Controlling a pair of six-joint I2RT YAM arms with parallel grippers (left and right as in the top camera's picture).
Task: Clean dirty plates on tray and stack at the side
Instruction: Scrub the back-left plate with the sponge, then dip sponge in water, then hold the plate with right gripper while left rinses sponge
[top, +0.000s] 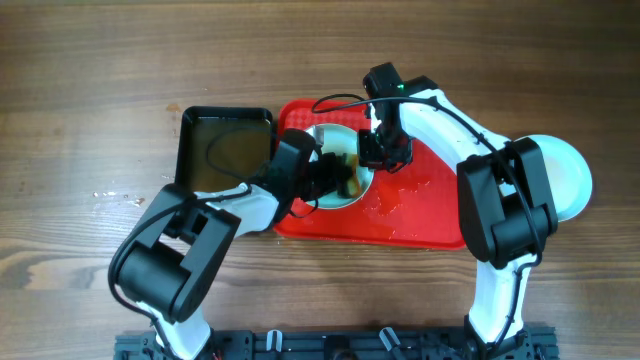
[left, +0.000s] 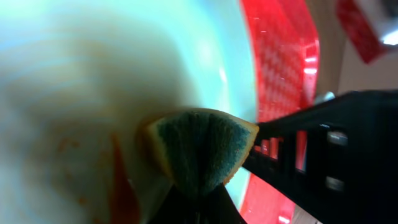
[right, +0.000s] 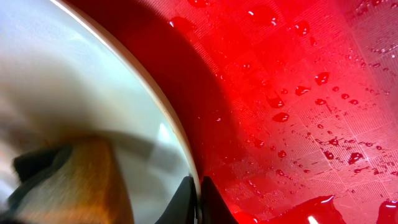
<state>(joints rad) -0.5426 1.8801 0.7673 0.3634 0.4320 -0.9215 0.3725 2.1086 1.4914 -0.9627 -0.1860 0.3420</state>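
Note:
A pale mint-white plate (top: 330, 140) lies on the left part of the red tray (top: 420, 215). My left gripper (top: 335, 180) is shut on a green and yellow sponge (left: 199, 149) and presses it onto the plate (left: 93, 74). An orange-red sauce streak (left: 121, 180) lies beside the sponge. My right gripper (top: 375, 150) is shut on the plate's right rim. In the right wrist view its fingers (right: 199, 186) pinch the rim of the plate (right: 74, 93) over the wet tray (right: 298, 93).
A black basin (top: 225, 145) stands left of the tray. A pale round plate (top: 572, 175) sits on the table right of the tray, partly behind my right arm. Water drops cover the tray floor (right: 323, 78). Red tray mesh (left: 280, 62) shows beside the plate.

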